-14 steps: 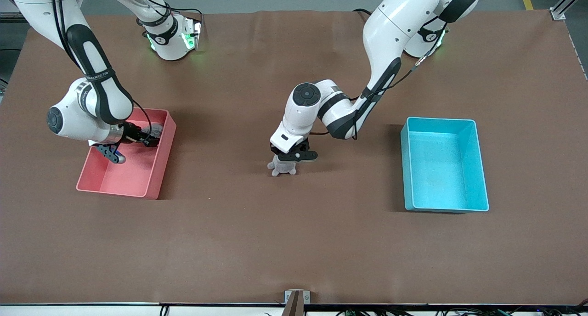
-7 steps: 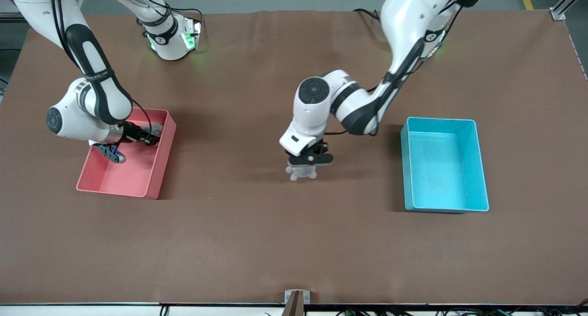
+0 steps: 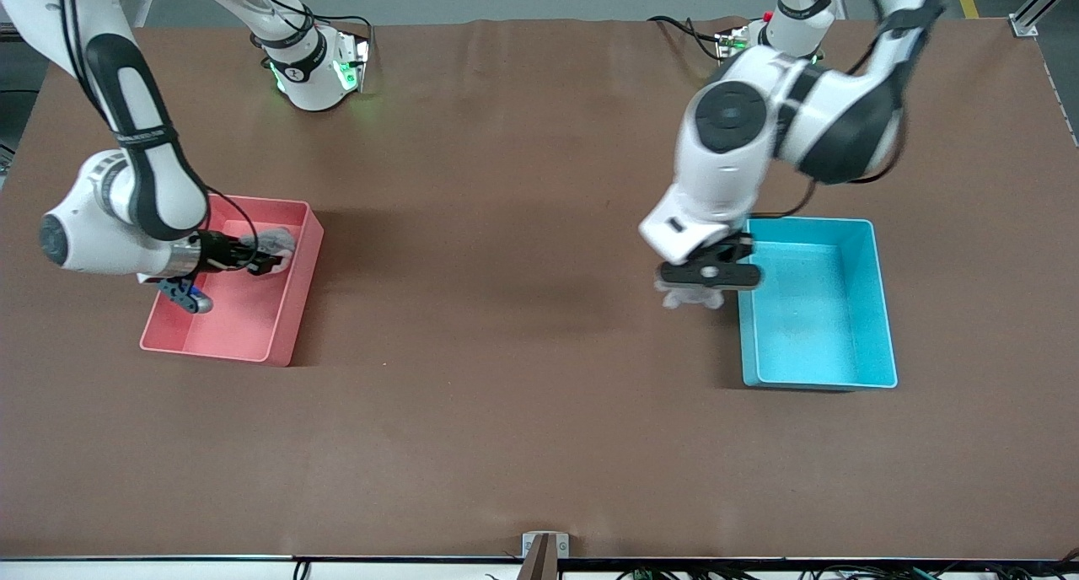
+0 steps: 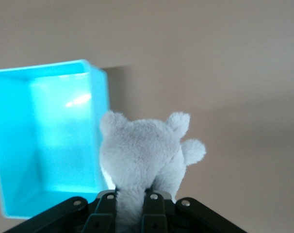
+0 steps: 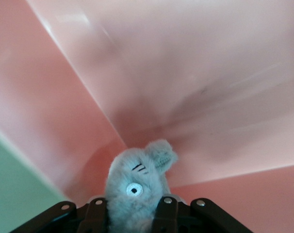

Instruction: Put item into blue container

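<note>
Brown covering spans the desk (image 3: 506,411). Toward the left arm's end sits the blue container (image 3: 881,310). Up in the air, the left claw (image 3: 706,278) is clamped on a grey plush toy (image 4: 144,155), over the desk just beside the container's wall. Inside the pink bin (image 3: 295,302), the right claw (image 3: 263,255) is closed on a second grey plush (image 5: 137,182).

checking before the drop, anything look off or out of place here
Nothing stands out. The left gripper holds a grey plush toy beside the rim of the upright blue container; the right gripper holds another plush in the pink bin.
</note>
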`<action>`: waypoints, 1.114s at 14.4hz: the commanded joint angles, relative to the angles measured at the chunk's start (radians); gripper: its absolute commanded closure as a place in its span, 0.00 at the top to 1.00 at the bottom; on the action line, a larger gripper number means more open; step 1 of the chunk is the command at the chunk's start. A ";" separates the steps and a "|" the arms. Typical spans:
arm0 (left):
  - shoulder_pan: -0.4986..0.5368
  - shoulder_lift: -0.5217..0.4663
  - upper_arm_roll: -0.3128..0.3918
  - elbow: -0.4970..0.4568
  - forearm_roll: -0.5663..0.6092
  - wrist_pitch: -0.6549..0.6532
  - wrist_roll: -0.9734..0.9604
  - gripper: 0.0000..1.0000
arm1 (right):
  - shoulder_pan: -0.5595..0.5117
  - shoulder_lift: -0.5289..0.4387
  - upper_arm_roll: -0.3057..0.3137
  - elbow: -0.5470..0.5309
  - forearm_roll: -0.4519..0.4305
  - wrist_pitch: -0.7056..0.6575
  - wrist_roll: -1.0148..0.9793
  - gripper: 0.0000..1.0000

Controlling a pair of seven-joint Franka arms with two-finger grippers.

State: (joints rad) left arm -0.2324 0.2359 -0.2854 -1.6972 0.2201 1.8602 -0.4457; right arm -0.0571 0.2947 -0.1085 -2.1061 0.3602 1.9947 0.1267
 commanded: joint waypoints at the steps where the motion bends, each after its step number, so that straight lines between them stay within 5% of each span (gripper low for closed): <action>1: 0.141 -0.112 -0.011 -0.169 -0.041 0.023 0.142 0.02 | -0.027 -0.005 0.006 0.119 -0.055 -0.146 0.042 0.01; 6: 0.346 -0.096 -0.009 -0.286 -0.041 0.155 0.284 0.03 | 0.124 -0.003 0.013 0.334 -0.064 -0.338 0.414 0.01; 11: 0.453 0.020 -0.005 -0.300 -0.035 0.258 0.340 0.06 | 0.451 0.078 0.015 0.365 -0.038 -0.099 0.900 0.01; 16: 0.492 0.115 -0.005 -0.300 -0.030 0.310 0.341 0.06 | 0.647 0.265 0.015 0.503 -0.038 0.065 1.201 0.01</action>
State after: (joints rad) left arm 0.2525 0.3262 -0.2831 -2.0004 0.1950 2.1529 -0.1158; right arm 0.5438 0.4667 -0.0774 -1.7025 0.3160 2.0423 1.2331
